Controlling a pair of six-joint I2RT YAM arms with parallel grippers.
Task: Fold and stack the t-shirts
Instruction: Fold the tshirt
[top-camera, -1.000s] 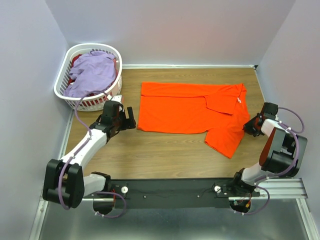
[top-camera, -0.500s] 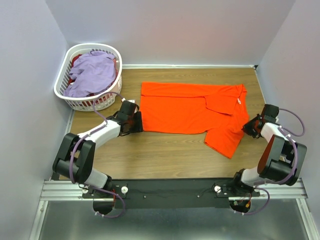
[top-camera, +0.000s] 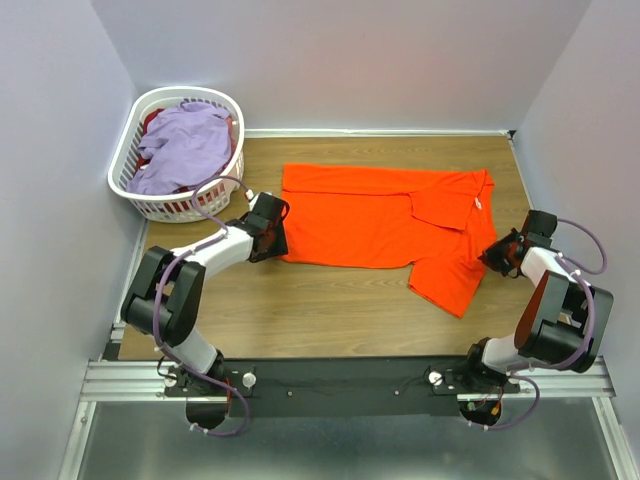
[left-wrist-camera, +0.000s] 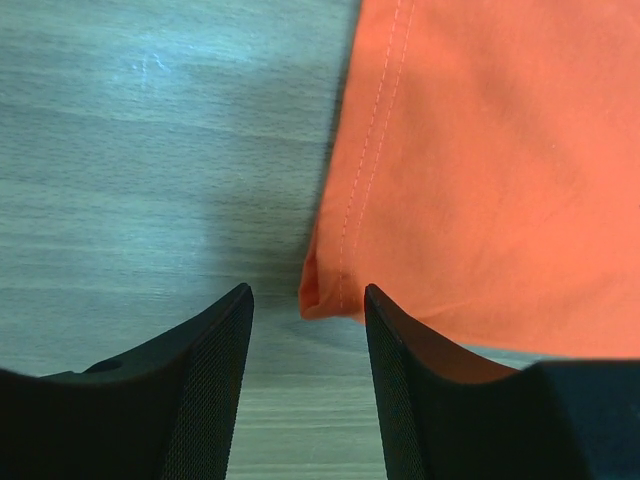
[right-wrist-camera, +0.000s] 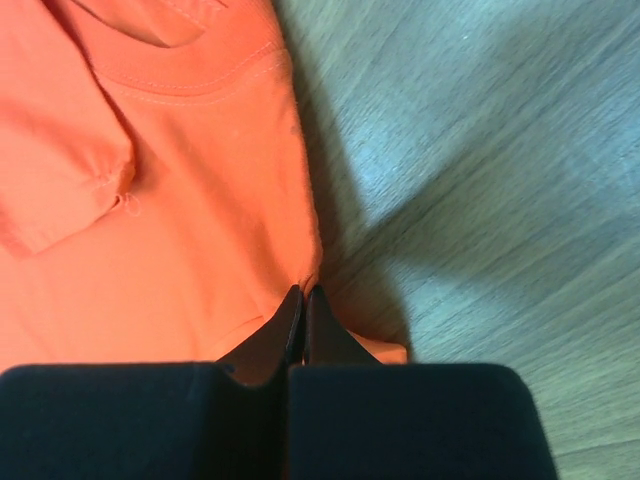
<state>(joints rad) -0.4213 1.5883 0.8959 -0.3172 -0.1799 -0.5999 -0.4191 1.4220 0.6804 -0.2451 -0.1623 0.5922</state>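
Note:
The orange t-shirt (top-camera: 370, 215) lies spread flat on the wooden table, one sleeve folded in and its neck to the right. My left gripper (top-camera: 273, 228) is low at the shirt's near left corner. In the left wrist view that hemmed corner of the orange t-shirt (left-wrist-camera: 470, 170) sits just at the tips of the left gripper (left-wrist-camera: 307, 300), whose jaws are open and clear of the cloth. My right gripper (top-camera: 497, 251) is shut on the shirt's right edge, and the right wrist view shows the orange t-shirt (right-wrist-camera: 180, 200) pinched at the right gripper (right-wrist-camera: 303, 297). A lavender t-shirt (top-camera: 185, 145) fills the basket.
A white slotted laundry basket (top-camera: 123, 160) stands in the far left corner, with a bit of red cloth (top-camera: 153, 120) under the lavender shirt. Grey walls close in the left, back and right. A black rail (top-camera: 350, 375) carries both arm bases at the near edge.
My left arm swung right to the shirt's near left corner and its jaws narrowed. The right gripper closed onto the shirt's right edge and has stayed there.

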